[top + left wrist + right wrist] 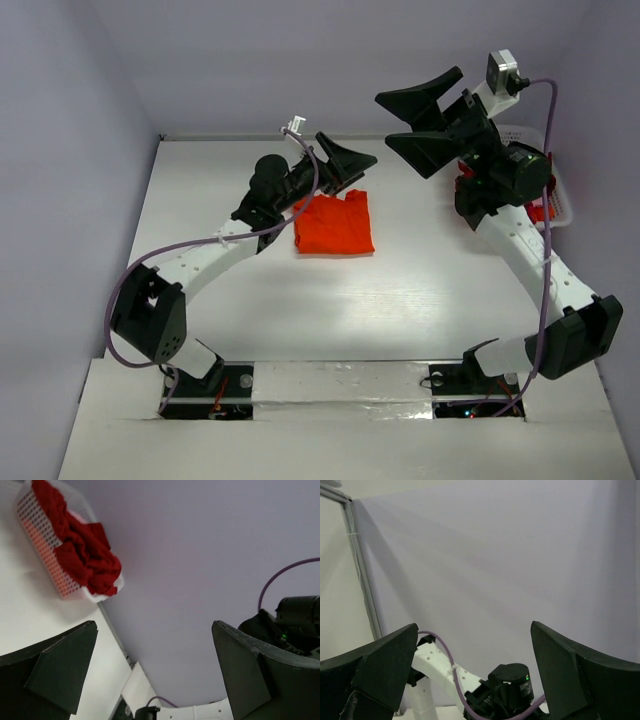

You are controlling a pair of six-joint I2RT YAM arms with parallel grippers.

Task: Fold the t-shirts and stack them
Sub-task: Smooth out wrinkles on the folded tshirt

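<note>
We are looking down on a white table (420, 290) with both arms stretching over it. At its far right edge a white lattice basket (563, 200) is sitting, and the crimson t-shirt (85, 550) is lying bunched inside it, its heap running along the basket's length and spilling over one end. The orange-red t-shirt (335, 225) is lying folded flat near the table's middle, just beside the left gripper (345, 168), whose jaws are standing wide apart and holding nothing. The right gripper (415, 122) is hanging high, also spread wide and empty. Its jaws are pointing leftward, away from the basket, which is lying below and to the right of them. We are judging the right arm the nearer one for the crimson t-shirt, but it would have to turn and dip first.
</note>
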